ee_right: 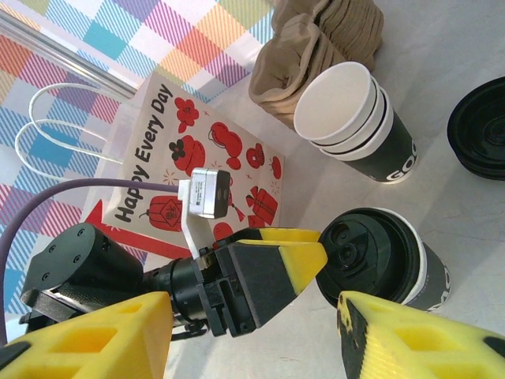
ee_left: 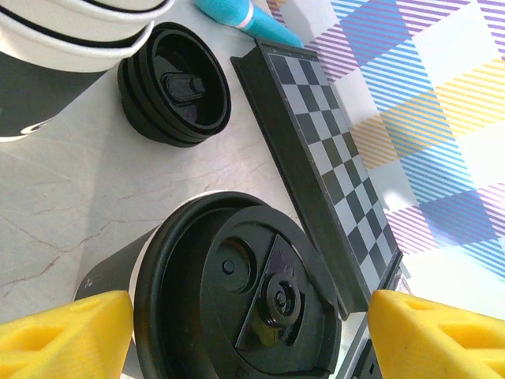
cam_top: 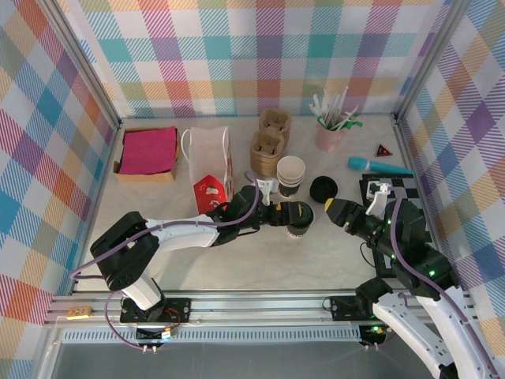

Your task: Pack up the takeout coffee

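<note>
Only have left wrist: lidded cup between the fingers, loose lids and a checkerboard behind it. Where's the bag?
Observer: The gift bag stands upright on the table, left of the takeout coffee in the top view, handles up.
Operator: Right arm in the way?
Observer: The right gripper sits just right of the cup, pointing at it, its fingers open and holding nothing.

Takeout coffee (ee_left: 237, 292) — upright, black-lidded, white-and-black cup
</note>
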Available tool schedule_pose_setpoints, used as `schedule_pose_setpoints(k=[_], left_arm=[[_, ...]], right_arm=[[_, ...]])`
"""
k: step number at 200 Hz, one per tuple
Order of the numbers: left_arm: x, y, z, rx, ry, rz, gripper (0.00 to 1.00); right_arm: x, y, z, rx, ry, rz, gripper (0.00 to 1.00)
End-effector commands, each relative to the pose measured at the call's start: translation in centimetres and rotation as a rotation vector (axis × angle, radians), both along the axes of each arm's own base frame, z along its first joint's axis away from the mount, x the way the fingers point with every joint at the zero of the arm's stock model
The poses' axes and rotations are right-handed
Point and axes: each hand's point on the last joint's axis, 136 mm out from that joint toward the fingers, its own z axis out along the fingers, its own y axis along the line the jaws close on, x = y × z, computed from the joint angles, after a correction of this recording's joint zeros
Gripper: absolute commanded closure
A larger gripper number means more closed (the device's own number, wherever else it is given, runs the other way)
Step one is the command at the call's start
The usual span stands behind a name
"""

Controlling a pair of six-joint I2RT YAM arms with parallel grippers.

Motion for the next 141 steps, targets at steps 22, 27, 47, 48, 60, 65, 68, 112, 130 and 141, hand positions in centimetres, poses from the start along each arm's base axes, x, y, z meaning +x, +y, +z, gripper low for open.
schedule_pose_setpoints(k=[22,27,47,48,60,65,68,112,130,141], left_arm=[[0.4,-0.7,0.4,0.017,-0.028,-0.003,0.21],[0.4,-0.7,0.5,0.015,-0.031,-0.003,0.21],[0.5,-0.5,0.8,0.021,-0.041,0.004,0.20],[0.5,-0.5,0.8,0.022,-0.041,0.005,0.20],[0.5,-0.4,0.8,0.030,-0.044,0.006,0.19],[0.5,-0.4,1.0,0.030,-0.048,0.006,0.19],[0.5,-0.3,1.0,0.032,-0.047,0.007,0.19],[0.6,1.5,1.9,0.003,-0.050,0.050,0.18],[0.5,2.4,2.1,0.003,-0.052,0.067,0.18],[0.4,2.7,2.0,0.009,-0.045,0.070,0.20]], right_arm=[[-0.2,-0.1,0.5,0.011,-0.017,0.002,0.42],[-0.2,-0.1,0.4,0.010,-0.017,0.002,0.42],[-0.1,-0.5,-0.3,-0.011,0.005,-0.021,0.41],[-0.1,-0.5,-0.4,-0.013,0.008,-0.023,0.41],[0.1,-0.9,-1.0,-0.033,0.030,-0.043,0.41],[0.1,-1.0,-1.3,-0.043,0.042,-0.049,0.41],[0.1,-1.0,-1.4,-0.048,0.048,-0.052,0.41],[0.6,-1.4,-3.2,-0.138,0.110,-0.065,0.37],[0.9,-1.3,-4.1,-0.181,0.162,-0.056,0.35],[1.1,-1.0,-4.8,-0.200,0.195,-0.044,0.35]])
